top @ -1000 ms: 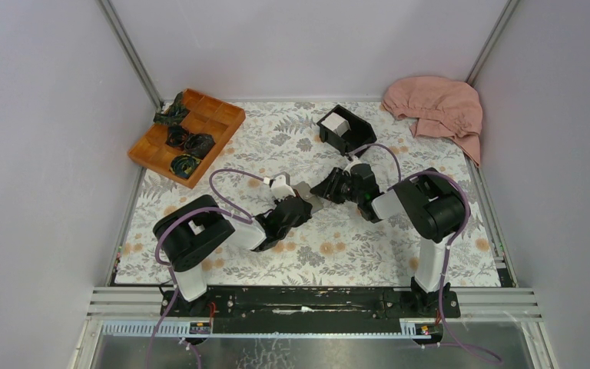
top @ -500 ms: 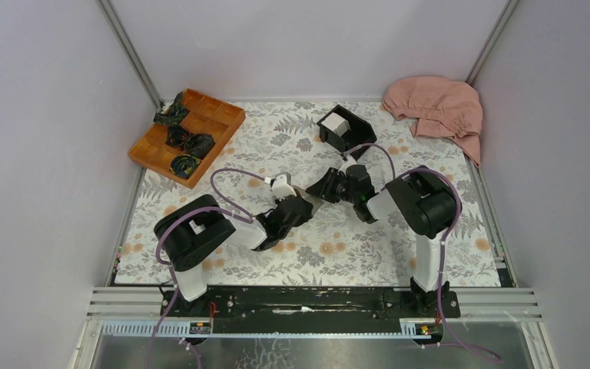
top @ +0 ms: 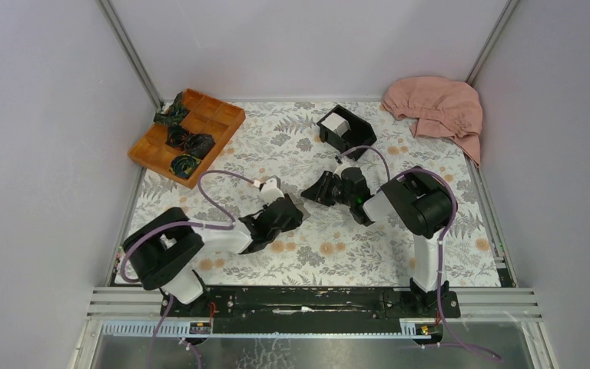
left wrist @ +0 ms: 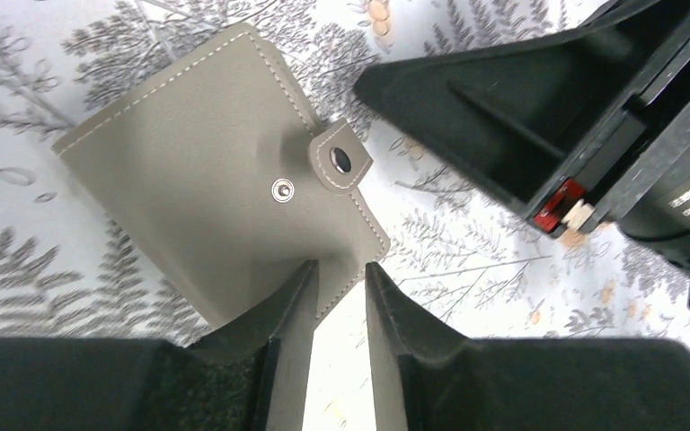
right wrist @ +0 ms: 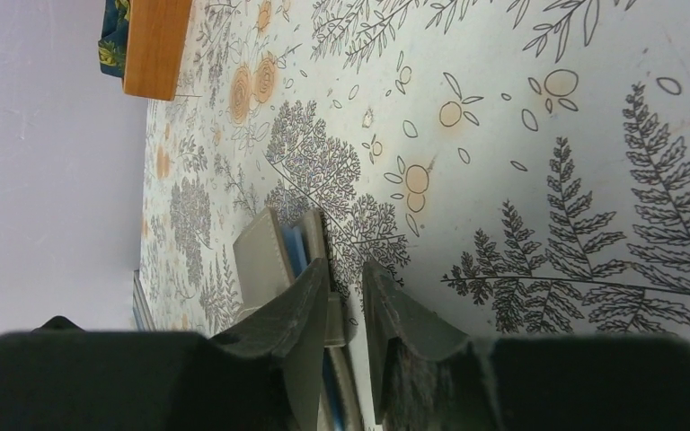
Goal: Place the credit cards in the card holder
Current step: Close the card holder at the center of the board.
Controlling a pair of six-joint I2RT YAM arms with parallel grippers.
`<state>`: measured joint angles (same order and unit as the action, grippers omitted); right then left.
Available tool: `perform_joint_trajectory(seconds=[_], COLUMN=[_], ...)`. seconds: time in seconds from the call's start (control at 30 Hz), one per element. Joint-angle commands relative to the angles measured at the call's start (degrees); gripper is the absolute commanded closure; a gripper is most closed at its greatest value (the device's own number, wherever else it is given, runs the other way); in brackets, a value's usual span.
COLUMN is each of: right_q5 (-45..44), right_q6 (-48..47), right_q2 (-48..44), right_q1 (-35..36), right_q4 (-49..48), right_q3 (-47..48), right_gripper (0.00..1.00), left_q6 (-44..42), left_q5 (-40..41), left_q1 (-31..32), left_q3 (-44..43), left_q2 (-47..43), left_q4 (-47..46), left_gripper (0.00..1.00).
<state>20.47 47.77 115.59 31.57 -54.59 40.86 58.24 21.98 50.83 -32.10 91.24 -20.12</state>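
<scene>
Jaws of left gripper (left wrist: 341, 271) ajar — card holder (left wrist: 198, 180) corner hidden behind finger

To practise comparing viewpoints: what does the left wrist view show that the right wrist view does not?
Only left wrist: the card holder's grey outer face with its snap tab and stud. Only right wrist: the holder edge-on, showing a blue inner layer, and a corner of the wooden tray. Both: the card holder and the floral table cover.
</scene>
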Motion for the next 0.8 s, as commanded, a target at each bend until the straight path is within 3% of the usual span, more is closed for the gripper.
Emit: perform_joint_trajectory(seconds=[0.0,0.43,0.77], right_q5=[-1.6,-0.8,-0.2], right_q6=[-2.6,-2.6,-2.5], right_q2=[5.1,5.7,5.1], right_q1=[1.1,1.1,1.1], right_q4=[18.0,17.2,17.1], right_q3=[-3.0,-2.4,-2.3], right_gripper=[0.70,0.69,0.70], left_q6=[-1.5,0.3,-2.3], left_q5=[0.8,2.3,6.8], left_q1=[0.0,0.1,0.2], left_q3=[2.5,2.4,-0.1], left_q2=[-2.7,-15.8,-24.6], left_q4=[22.7,24.1,25.0], left_gripper=[0.63,0.34,0.23])
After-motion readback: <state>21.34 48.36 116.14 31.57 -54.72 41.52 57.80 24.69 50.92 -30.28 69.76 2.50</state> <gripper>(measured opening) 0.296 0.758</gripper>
